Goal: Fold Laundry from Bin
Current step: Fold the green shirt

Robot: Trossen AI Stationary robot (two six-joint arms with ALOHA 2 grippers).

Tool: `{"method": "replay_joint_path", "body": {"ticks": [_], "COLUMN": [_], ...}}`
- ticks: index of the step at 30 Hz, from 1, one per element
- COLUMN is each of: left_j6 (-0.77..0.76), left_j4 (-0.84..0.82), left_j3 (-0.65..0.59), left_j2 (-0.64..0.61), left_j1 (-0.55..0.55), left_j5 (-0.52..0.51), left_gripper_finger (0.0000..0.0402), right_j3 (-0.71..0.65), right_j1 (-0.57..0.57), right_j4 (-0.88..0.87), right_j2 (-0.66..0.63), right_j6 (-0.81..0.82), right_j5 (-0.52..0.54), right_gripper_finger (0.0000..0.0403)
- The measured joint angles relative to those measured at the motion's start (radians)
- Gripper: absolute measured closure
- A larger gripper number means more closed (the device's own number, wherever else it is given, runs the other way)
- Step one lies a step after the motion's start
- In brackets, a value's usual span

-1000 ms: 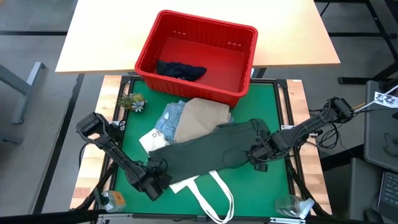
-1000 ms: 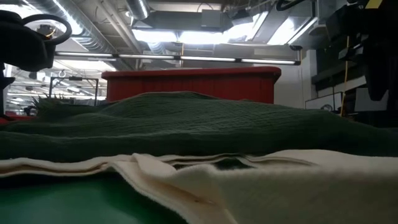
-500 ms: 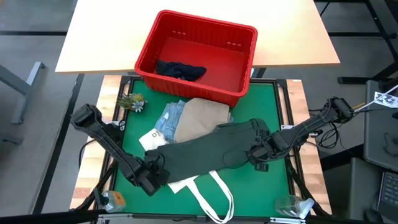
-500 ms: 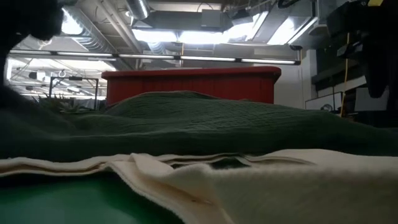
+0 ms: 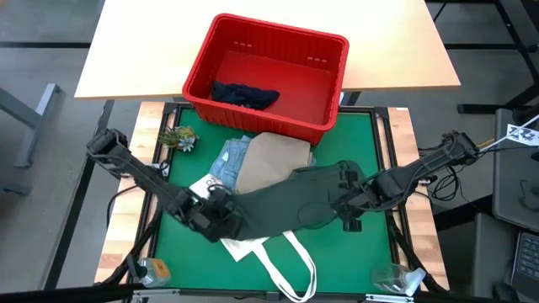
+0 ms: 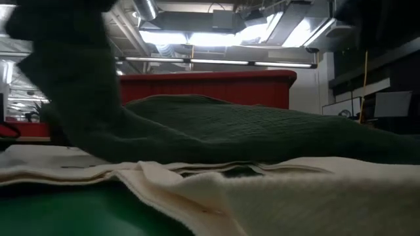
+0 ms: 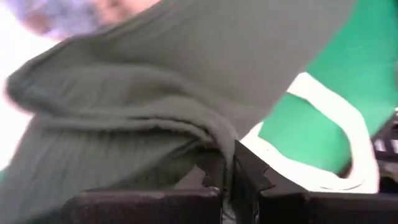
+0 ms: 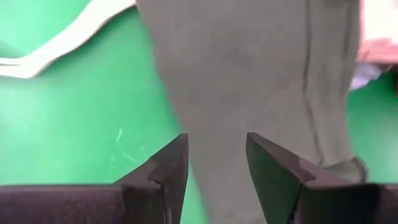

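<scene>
A dark olive shirt (image 5: pixel 295 202) lies across the green mat, over a white tote bag (image 5: pixel 286 257) and against a beige cloth (image 5: pixel 274 156) and light blue jeans (image 5: pixel 229 164). My left gripper (image 5: pixel 223 220) is shut on the shirt's left end, which rises in the low view (image 6: pixel 72 85). My right gripper (image 5: pixel 347 206) is open over the shirt's right end; its fingers (image 8: pixel 171 168) stand apart above the cloth, holding nothing. The red bin (image 5: pixel 328 84) stands at the far edge with a dark navy garment (image 5: pixel 244 94) in it. My left gripper pinches a bunched fold at the olive shirt's left end (image 7: pixel 211 140) between its two shut fingers (image 7: pixel 245 180). The fingers slant down from the table's near left. That end is lifted off the mat and drapes below the fingers; the rest of the shirt lies on the mat and tote bag.
A small green plant (image 5: pixel 178 137) sits at the mat's far left corner. Clear bottles lie at the near left (image 5: pixel 152 271) and near right (image 5: pixel 396 278) corners. Bare green mat (image 5: pixel 177 244) shows at the near left. The tote's straps (image 5: pixel 295 269) trail toward the near edge.
My left gripper has risen and gone toward the table's right and far edges, drawing the shirt's left end up off the mat and tote bag. The shirt's middle and right end have stayed down. My right gripper has risen a little.
</scene>
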Motion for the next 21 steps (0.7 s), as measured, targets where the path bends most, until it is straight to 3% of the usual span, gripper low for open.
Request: {"method": "replay_joint_path", "body": {"ticks": [13, 21], "left_j6": [0.495, 0.706], "left_j4": [0.475, 0.821], "left_j3": [0.001, 0.001], "left_j2": [0.014, 0.108], "left_j1": [0.251, 0.362], "left_j5": [0.010, 0.135], "left_gripper_finger": [0.0399, 0.0399], "right_j3": [0.152, 0.214], "right_j1": [0.000, 0.000], "right_j4": [0.003, -0.001], "right_j2": [0.000, 0.000], "right_j6": [-0.055, -0.055], "right_j5": [0.144, 0.144], "right_gripper_finger": [0.0240, 0.0240]}}
